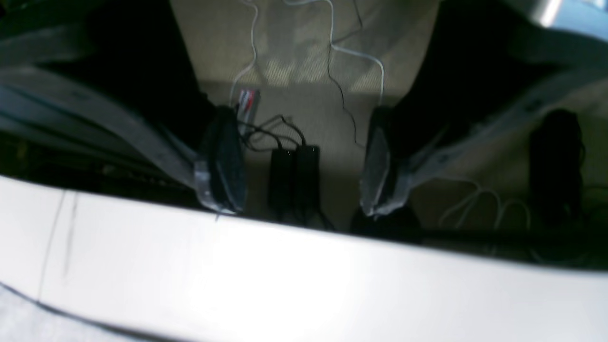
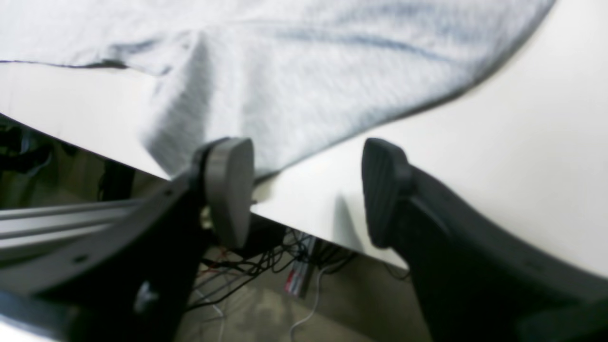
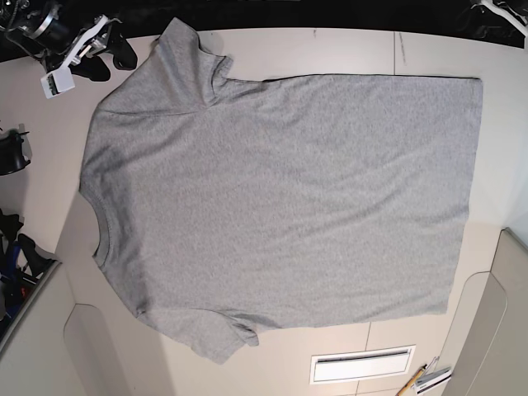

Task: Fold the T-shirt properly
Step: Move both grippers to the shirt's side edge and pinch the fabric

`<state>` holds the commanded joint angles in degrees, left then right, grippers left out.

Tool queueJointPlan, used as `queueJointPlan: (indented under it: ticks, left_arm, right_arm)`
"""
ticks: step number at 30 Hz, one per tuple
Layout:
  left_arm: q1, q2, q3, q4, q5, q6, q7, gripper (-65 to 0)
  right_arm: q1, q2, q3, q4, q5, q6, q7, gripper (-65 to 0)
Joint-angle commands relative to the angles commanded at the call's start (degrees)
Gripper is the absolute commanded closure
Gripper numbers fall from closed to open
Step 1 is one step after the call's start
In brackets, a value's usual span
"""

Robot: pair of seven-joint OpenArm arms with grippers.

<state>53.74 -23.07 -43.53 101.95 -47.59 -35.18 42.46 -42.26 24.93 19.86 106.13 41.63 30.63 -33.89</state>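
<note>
Grey ribbed-neck cotton T-shirt (image 3: pixel 289 198), broad and softly creased, with right claw (image 2: pixel 308 192) and left claw (image 1: pixel 304 164) both wide.

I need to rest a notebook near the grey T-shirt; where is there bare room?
Bare white tabletop shows beyond the hem of the grey cotton T-shirt, on the base view's right. The top left is crowded: the right gripper hovers beside the sleeve.

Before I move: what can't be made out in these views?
- T-shirt underside: hidden against the table in the base view.
- Left gripper: mostly cut off by the base view's top right corner.
- Floor cables: blurred in the right wrist view; ends untraceable.
</note>
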Motion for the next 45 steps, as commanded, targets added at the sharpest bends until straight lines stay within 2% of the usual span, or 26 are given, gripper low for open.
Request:
queueJointPlan:
  ticks: [6, 7, 9, 15, 20, 25, 27, 29, 38, 42, 45]
  left_arm:
    - [-3.2, -1.0, 0.0, 0.0, 0.0, 0.0, 0.2, -42.2]
    - [-3.5, -1.5, 0.0, 0.0, 0.0, 0.0, 0.2, -42.2]
    - [-4.0, -2.4, 0.0, 0.0, -0.1, 0.0, 0.3, -42.2]
    - [-6.9, -5.4, 0.0, -1.3, 0.2, 0.0, 0.2, -42.3]
    - [-12.4, -7.6, 0.6, -9.4, -1.2, 0.2, 0.3, -42.3]
    - [-16.0, -7.6, 0.9, -17.7, -5.7, -0.2, 1.6, -42.3]
    - [-16.5, -7.6, 1.7, -18.9, -6.2, -1.1, 1.6, -42.3]
    - [-16.7, -7.6, 3.3, -19.1, -6.9, -1.1, 1.5, -42.3]
    - [-19.6, -7.6, 12.4, -19.4, -4.9, -1.1, 1.6, -42.3]
    - [-19.6, -7.3, 13.6, -19.4, -4.9, -1.1, 4.3, -42.2]
    - [-19.5, -7.3, 13.6, -19.4, -4.9, -3.6, 4.5, -42.2]
  right_arm:
    - [1.2, -2.9, 0.0, -5.4, 2.5, 0.31, -3.0, -36.4]
    - [1.4, -3.5, 0.0, -5.9, 2.5, 1.18, -3.7, -36.4]
    - [1.6, -4.2, -0.2, -6.5, 3.0, 1.33, -3.9, -36.4]
    - [3.5, -4.2, -1.4, -8.4, 3.8, 1.57, -3.9, -36.4]
    - [4.7, -4.2, -2.4, -8.5, 4.0, 1.55, -3.9, -36.4]
    - [4.8, -5.1, -2.4, -8.5, 4.3, 1.79, -3.9, -36.4]
    - [4.8, -6.5, -2.5, -8.5, 4.4, 2.67, -4.1, -36.4]
    - [4.8, -7.5, -3.0, -8.5, 4.5, 2.64, -4.2, -36.4]
    - [4.8, -9.4, -3.5, -8.5, 4.5, 2.64, -4.2, -36.4]
    - [4.9, -11.0, -3.6, -8.5, 4.9, 2.67, -4.2, -36.4]
    - [5.6, -12.4, -3.7, -8.5, 4.9, 2.64, -4.1, -36.4]
